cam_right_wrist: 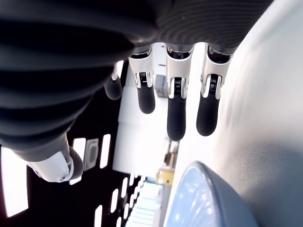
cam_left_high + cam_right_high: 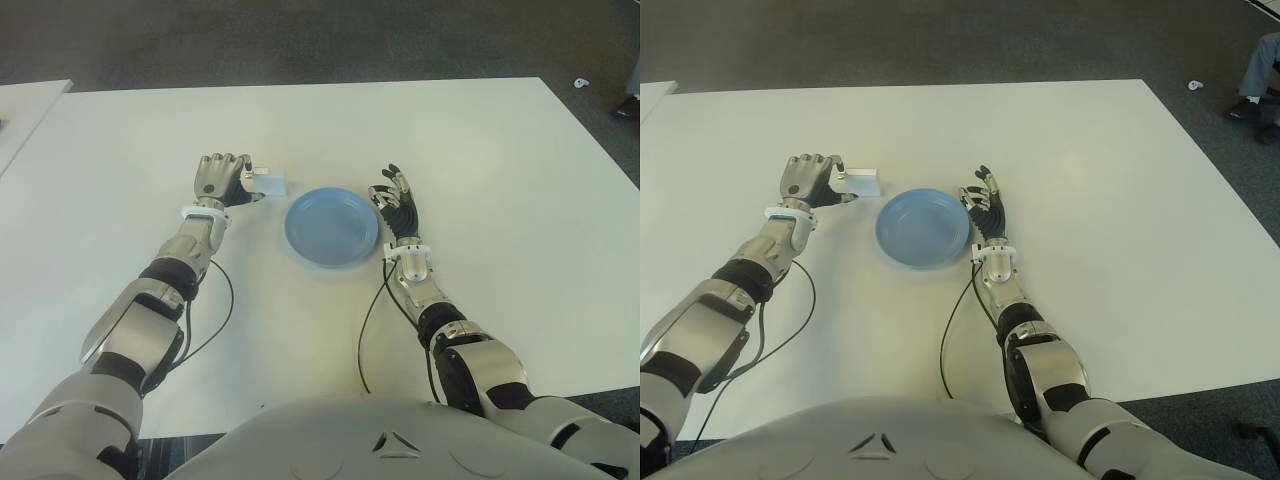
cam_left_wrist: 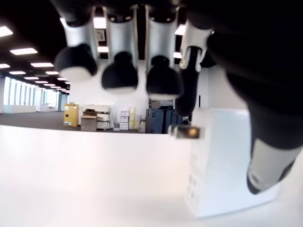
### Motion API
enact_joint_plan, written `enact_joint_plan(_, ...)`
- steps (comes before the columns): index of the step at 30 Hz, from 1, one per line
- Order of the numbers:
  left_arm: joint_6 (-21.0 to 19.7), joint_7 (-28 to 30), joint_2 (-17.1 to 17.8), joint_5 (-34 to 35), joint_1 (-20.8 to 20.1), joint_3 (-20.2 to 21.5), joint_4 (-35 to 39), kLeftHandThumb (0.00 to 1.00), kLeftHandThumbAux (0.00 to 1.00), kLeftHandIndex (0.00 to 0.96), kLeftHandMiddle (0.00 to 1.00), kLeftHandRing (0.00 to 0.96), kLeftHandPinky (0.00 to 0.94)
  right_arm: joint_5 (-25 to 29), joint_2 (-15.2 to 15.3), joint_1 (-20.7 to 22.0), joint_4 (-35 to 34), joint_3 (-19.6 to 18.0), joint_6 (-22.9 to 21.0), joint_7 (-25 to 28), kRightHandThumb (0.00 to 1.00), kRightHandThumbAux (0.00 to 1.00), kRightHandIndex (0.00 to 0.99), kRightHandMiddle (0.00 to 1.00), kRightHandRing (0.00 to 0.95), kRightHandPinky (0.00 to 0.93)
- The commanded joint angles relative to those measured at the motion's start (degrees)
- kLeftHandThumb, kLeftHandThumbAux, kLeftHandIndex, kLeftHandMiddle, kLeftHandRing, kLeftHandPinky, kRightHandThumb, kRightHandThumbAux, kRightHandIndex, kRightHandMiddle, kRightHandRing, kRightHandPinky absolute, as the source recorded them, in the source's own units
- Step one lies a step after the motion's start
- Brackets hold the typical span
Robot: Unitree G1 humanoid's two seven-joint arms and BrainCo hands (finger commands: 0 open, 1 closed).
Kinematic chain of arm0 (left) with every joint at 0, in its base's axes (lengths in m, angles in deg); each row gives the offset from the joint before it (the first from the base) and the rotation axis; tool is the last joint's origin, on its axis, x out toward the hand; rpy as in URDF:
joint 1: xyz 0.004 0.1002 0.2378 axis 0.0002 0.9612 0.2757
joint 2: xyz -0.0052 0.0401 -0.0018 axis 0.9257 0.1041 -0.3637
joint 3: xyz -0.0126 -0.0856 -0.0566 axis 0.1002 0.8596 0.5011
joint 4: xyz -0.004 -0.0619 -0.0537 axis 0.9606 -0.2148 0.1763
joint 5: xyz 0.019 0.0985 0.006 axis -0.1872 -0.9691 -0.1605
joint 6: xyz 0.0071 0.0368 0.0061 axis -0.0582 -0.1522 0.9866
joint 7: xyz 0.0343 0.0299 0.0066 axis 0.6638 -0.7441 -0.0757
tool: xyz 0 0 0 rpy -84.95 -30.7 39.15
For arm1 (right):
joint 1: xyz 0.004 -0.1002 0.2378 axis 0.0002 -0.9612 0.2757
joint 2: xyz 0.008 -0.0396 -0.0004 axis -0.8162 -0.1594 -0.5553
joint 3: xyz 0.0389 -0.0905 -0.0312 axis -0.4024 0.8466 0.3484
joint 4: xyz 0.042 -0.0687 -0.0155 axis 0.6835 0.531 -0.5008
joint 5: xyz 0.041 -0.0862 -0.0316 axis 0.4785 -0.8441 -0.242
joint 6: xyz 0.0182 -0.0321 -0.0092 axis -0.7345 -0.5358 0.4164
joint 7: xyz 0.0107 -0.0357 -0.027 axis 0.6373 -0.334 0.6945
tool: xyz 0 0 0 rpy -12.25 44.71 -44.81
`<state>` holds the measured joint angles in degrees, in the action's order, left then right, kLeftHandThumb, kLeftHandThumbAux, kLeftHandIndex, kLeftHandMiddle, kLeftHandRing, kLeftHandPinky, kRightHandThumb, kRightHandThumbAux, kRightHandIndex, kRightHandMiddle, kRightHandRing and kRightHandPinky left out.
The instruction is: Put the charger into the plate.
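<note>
Small white boxy plastic charger (image 2: 272, 182) with metal prongs, on smooth white table (image 2: 480, 150), just left of round glossy blue plate (image 2: 332, 226), not in it. Left hand (image 2: 222, 179) curled around charger's left side, thumb against its face; firm grip unclear. Right hand (image 2: 394, 202) beside plate's right rim, fingers (image 1: 176, 113) extended, loosely spread, holding nothing.

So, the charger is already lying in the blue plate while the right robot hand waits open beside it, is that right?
Not quite. The charger is not in the blue plate; the left eye view shows it on the table, to the plate's left, at the fingers of the left robot hand. The plate holds nothing. The right robot hand does wait open beside the plate.
</note>
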<state>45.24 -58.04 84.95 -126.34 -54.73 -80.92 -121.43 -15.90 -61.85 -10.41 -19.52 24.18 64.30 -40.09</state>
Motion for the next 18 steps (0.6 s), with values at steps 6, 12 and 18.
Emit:
enact_joint_plan(6,0.6,1.9,-0.3,2.3,1.9,2.0,2.9,0.747,0.697,0.442,0.87,0.861,0.859,-0.2,-1.2,-6.5,5.9,0.1,-5.3,0.1,0.0,0.564,0.0,0.169,0.292,0.336)
enact_joint_plan(12,1.2,2.5,-0.7,3.6,2.5,3.2,4.3,0.748,0.697,0.443,0.869,0.862,0.856,-0.3,-1.1,-6.5,6.1,0.1,-5.3,-0.1,0.0,0.571,0.0,0.174,0.296,0.327)
enact_joint_plan(18,1.6,3.1,-1.0,4.7,3.0,4.0,5.7,0.75,0.696,0.443,0.872,0.866,0.859,-0.3,-0.9,-6.3,6.4,0.0,-5.2,-0.1,0.0,0.573,0.0,0.173,0.297,0.33)
